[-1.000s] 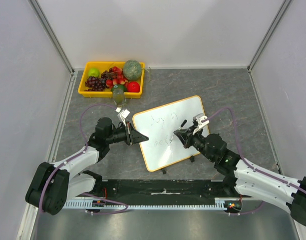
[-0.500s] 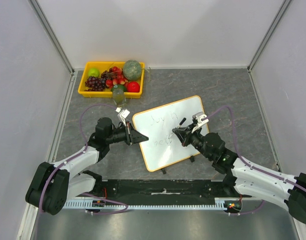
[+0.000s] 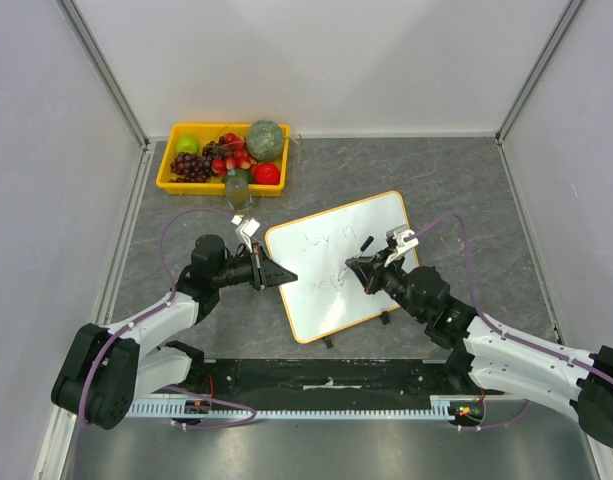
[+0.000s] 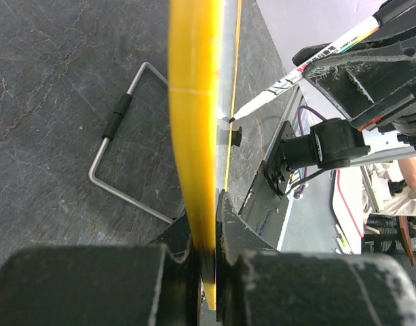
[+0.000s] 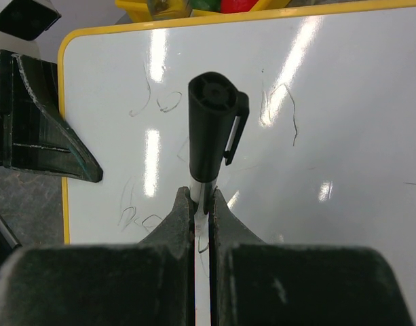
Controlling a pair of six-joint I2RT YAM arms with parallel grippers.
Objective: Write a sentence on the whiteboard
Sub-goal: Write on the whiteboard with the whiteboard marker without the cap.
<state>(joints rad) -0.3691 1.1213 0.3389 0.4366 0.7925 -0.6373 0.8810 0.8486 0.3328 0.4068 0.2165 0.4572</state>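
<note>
Two arms meet at the whiteboard (image 3: 381, 225), which lies skewed on the grey table (image 3: 466, 190) just ahead of the arm bases. The left gripper (image 3: 284, 277) is clamped shut on the board's yellow frame (image 4: 194, 136) at its left edge; the left wrist view shows the frame pinched between both fingers, with a bent wire leg (image 4: 116, 156) beside it on the table side. The right gripper (image 3: 356, 268) is closed on a marker (image 3: 363, 248), held over the middle of the board. The marker's tip rests on the white surface by the second line of the sentence (image 3: 324, 240), faint dark strokes in two rows. Two black clips (image 3: 386, 320) sit on the board's near edge, close to the black base rail (image 3: 326, 375). Bare table lies right of the board and past its far edge. A yellow fruit tray (image 3: 166, 180) fills the far left corner, apart from the board.
</note>
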